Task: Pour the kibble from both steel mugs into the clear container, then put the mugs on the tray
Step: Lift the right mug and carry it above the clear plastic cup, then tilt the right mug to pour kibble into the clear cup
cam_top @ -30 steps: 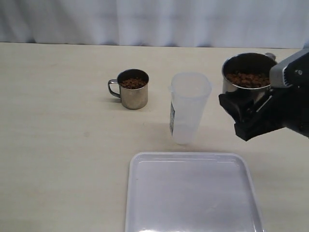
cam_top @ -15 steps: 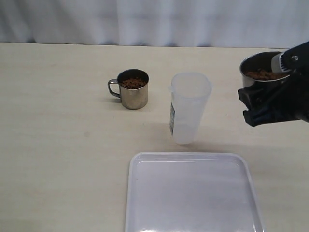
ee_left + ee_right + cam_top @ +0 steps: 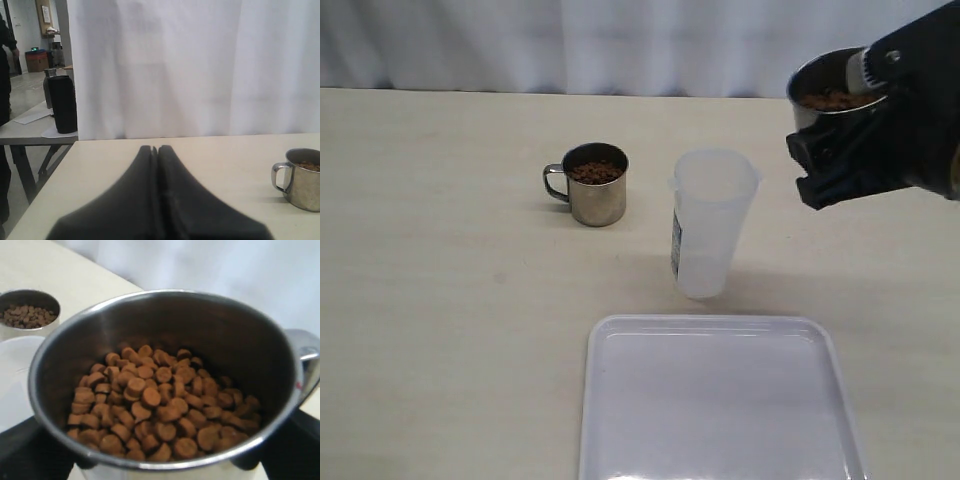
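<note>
My right gripper point(image 3: 840, 165) is shut on a steel mug point(image 3: 828, 85) full of kibble point(image 3: 160, 405), held in the air up and to the right of the clear container point(image 3: 712, 222). The black fingers point(image 3: 30, 450) clamp the mug's sides. A second steel mug point(image 3: 596, 184), also holding kibble point(image 3: 595, 173), stands on the table left of the container. That mug shows too in the left wrist view point(image 3: 302, 178). The white tray point(image 3: 620, 440) lies in front of the container. My left gripper point(image 3: 157, 150) is shut on nothing, high over the table, far from that mug.
A white curtain point(image 3: 620, 45) hangs behind the beige table point(image 3: 440, 300). In the left wrist view another table with a black object point(image 3: 62, 104) stands beyond the table's edge.
My right gripper has lifted the steel mug higher and brought it back toward the clear container. The other mug, container and tray have not moved.
</note>
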Available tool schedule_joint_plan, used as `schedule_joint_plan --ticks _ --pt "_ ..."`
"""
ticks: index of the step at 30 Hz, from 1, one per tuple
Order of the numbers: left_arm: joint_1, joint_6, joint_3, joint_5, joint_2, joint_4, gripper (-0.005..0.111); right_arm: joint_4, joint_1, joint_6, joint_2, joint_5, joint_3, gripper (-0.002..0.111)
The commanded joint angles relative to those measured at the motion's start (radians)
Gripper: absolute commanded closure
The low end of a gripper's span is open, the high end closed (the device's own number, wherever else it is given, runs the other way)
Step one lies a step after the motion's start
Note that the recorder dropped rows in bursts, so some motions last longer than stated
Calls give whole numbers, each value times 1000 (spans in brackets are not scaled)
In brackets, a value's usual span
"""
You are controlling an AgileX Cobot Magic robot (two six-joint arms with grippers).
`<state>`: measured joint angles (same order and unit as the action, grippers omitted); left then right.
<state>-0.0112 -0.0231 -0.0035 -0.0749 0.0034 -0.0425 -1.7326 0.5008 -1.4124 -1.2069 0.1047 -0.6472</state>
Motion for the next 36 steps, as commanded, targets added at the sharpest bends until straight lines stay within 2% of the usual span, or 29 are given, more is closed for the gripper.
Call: schedule_joint_plan --ticks 1,6,9,12,18,36 --pt "5 1 4 14 -3 2 107 -12 2 61 -50 16 -32 104" --pt "5 1 4 14 -3 2 107 -12 5 153 -72 3 -70 104" --pt "5 1 4 14 -3 2 107 -12 39 240 -72 14 -86 104" --pt "5 1 4 14 -3 2 107 -12 90 365 -72 64 -94 104" --pt "5 1 4 14 -3 2 107 -12 161 419 -77 184 -96 104" --pt "5 1 4 14 -3 2 107 -12 164 589 -212 286 -132 104"
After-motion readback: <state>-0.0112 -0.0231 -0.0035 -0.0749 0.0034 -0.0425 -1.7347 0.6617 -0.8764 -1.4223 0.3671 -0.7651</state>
